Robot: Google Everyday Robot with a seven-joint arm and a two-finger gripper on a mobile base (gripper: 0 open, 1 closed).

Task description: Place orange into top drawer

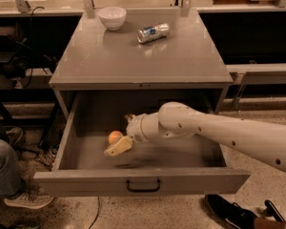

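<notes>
The top drawer (pixel 143 180) of the grey cabinet is pulled open, and its front panel has a dark bar handle. The orange (pixel 115 136) sits on the drawer floor at the left side. My gripper (pixel 118 135) is reached down into the drawer from the right on the white arm. It is open, and the orange is at its left end; the tan near finger (pixel 117 147) lies just in front of the fruit. The orange looks free of the fingers.
A white bowl (pixel 112 17) and a silver-and-blue can (pixel 153 32) lying on its side are on the cabinet top (pixel 143 61). A person's leg and shoe (pixel 19 194) are at the left, and another shoe (pixel 229 213) is at the lower right.
</notes>
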